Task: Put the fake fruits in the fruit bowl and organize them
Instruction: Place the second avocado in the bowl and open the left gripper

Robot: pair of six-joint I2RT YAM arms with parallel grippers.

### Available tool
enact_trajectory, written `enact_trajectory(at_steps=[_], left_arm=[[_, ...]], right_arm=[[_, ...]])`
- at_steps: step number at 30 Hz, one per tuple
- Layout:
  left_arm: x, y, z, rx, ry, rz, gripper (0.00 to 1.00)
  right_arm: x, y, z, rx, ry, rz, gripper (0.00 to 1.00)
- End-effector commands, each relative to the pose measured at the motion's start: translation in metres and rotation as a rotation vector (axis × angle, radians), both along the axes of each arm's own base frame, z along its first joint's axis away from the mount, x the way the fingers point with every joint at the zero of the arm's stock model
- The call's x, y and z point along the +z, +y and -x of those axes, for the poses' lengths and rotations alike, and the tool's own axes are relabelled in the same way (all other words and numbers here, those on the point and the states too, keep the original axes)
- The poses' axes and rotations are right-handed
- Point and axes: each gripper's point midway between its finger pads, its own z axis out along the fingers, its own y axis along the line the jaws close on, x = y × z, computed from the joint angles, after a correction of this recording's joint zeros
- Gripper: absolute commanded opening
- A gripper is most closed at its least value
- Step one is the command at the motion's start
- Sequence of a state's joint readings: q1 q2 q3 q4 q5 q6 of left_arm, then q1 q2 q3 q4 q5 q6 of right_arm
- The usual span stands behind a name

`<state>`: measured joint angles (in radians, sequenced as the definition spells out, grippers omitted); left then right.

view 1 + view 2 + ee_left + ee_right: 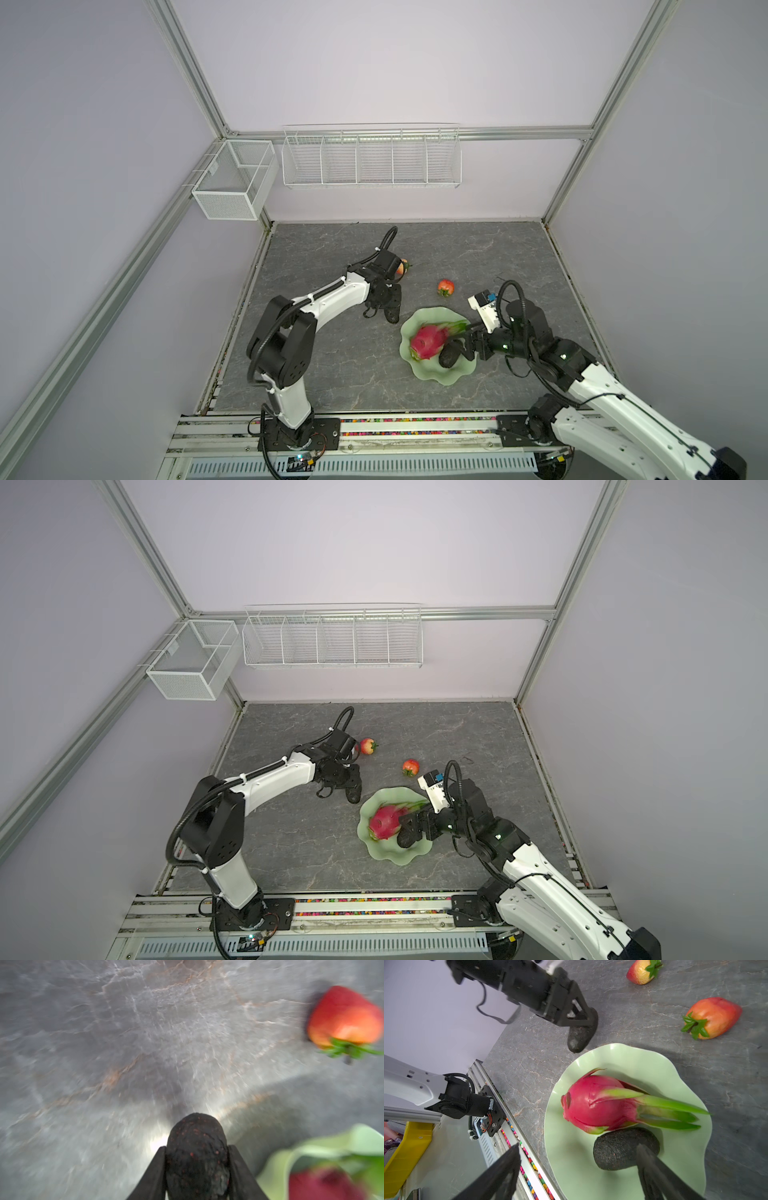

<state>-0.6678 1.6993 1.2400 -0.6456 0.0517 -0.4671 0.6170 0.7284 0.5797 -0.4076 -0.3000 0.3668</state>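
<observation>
Nearest, the fruit bowl sits right of centre on the bench, holding the dragon fruit and one avocado. The right gripper hangs over it, spread wide and empty, both jaws well above that avocado; coming down carelessly could roll it off the shallow glossy dish. Just beyond the bowl's left rim, the left gripper is clamped on the second avocado near one end, so it may swivel, clip the wavy rim, or meet the other arm. Farther off lie two strawberries.
</observation>
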Motion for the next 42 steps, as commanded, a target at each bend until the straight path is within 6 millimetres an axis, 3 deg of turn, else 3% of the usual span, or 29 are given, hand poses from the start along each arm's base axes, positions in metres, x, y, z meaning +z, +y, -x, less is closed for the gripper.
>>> enact_trajectory(at_steps=[1, 5, 8, 10, 13, 24, 38, 42], left_arm=[[0.034, -0.006, 0.017, -0.063, -0.092, 0.05, 0.33], [0.061, -0.024, 0.052, -0.215, -0.15, 0.122, 0.33], [0.079, -0.055, 0.093, -0.442, -0.222, 0.17, 0.33], [0.083, -0.075, 0.118, -0.567, -0.265, 0.184, 0.34], [0.079, -0.095, 0.138, -0.655, -0.26, 0.213, 0.34], [0.033, -0.112, 0.167, -0.869, -0.275, 0.038, 0.35], [0.004, -0.116, 0.175, -0.937, -0.267, -0.047, 0.47], [0.005, -0.119, 0.178, -0.949, -0.266, -0.053, 0.57]], right_arm=[[-0.018, -0.016, 0.01, -0.063, 0.065, 0.027, 0.88], [-0.02, -0.025, 0.018, -0.103, 0.074, 0.007, 0.88], [-0.029, -0.032, 0.022, -0.142, 0.102, 0.013, 0.88], [-0.036, -0.035, 0.022, -0.165, 0.122, 0.016, 0.88], [-0.037, -0.033, 0.023, -0.166, 0.134, 0.0, 0.88], [-0.033, -0.041, 0.028, -0.178, 0.108, -0.001, 0.88], [-0.023, -0.05, 0.009, -0.264, 0.048, 0.042, 0.88], [-0.021, -0.057, -0.002, -0.318, 0.029, 0.085, 0.89]])
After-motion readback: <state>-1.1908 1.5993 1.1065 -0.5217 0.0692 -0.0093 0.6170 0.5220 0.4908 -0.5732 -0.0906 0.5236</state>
